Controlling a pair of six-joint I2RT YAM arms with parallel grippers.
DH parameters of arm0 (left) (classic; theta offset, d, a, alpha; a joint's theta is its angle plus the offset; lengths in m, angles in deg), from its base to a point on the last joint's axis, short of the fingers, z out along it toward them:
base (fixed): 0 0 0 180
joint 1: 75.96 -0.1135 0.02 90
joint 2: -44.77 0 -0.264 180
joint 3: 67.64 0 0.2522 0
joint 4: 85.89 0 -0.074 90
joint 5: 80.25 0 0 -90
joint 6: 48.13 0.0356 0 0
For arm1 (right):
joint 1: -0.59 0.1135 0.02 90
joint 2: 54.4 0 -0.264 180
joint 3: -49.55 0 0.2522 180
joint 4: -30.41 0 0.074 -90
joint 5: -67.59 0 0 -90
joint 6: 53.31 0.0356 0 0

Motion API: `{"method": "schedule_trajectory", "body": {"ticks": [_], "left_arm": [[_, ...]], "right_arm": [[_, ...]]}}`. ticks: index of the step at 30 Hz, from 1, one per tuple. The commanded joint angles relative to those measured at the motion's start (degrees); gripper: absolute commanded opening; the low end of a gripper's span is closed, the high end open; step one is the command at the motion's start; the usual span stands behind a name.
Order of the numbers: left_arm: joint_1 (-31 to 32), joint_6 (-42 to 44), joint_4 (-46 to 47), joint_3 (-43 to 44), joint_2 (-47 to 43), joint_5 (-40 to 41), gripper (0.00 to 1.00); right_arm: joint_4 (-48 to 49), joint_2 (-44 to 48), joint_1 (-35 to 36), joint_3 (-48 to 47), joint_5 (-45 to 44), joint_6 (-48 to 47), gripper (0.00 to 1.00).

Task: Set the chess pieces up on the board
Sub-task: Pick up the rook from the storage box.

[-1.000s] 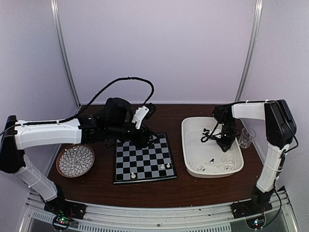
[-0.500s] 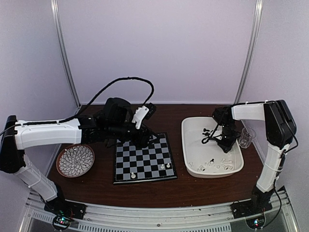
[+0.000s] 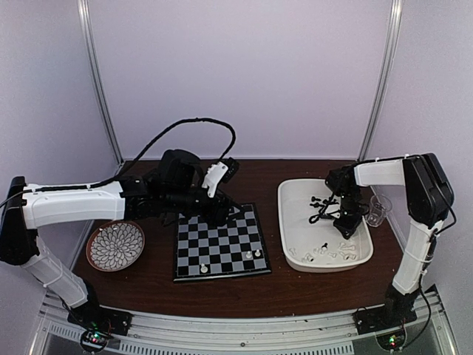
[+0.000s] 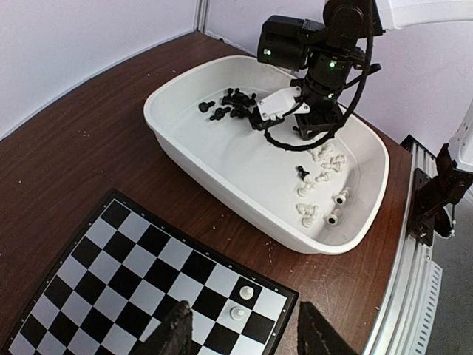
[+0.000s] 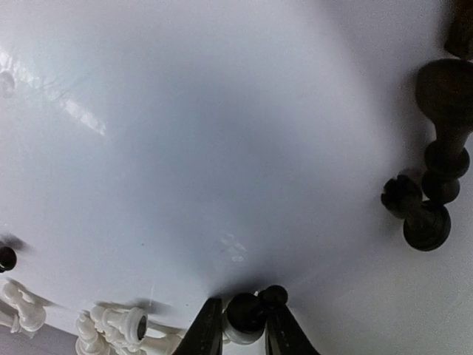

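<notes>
Top external view: near the front edge of the flat black-and-pale chequered chessboard (image 3: 218, 237) stand three small white plastic chess pieces (image 3: 248, 256). Left gripper (image 4: 245, 329) hangs over the board's far edge, fingers spread, nothing between them.

Right of the board is a white rectangular plastic tray (image 3: 281, 214). Loose white pieces (image 3: 325, 255) lie at its near end and black pieces (image 3: 319, 200) at its far end. Right gripper (image 5: 242, 333) is low in the tray's middle, tips pressed on either side of a small round-headed black plastic piece (image 5: 247, 310), pinching it.

Step in hand, my read: picking a black piece out of the tray. Setup is barely started. Next move calls for a straight lift clear of the white pieces nearby, a carry over the tray's left wall, then standing the piece upright on a far-row square. The left arm crowds that edge.
</notes>
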Motion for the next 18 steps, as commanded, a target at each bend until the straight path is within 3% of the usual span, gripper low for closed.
{"method": "schedule_trajectory", "body": {"ticks": [1, 7, 12, 18], "left_arm": [[0.0, 0.0, 0.7, 2.2, 0.7, 0.0, 0.49], [0.0, 0.7, 1.4, 3.2, 1.5, 1.7, 0.49], [0.2, -1.0, 7.2, 4.4, 3.1, 1.9, 0.49], [2.4, -1.6, 13.9, 6.3, 4.3, 5.3, 0.48]], "right_arm": [[-0.7, 1.9, -0.1, 0.2, 4.5, 0.8, 0.21], [-1.1, 7.1, -0.1, -2.6, 9.2, 1.1, 0.19], [-3.0, 13.0, -0.4, -5.7, 15.3, 2.3, 0.18], [0.5, 20.7, -2.4, -7.6, 37.6, 7.5, 0.17]]}}
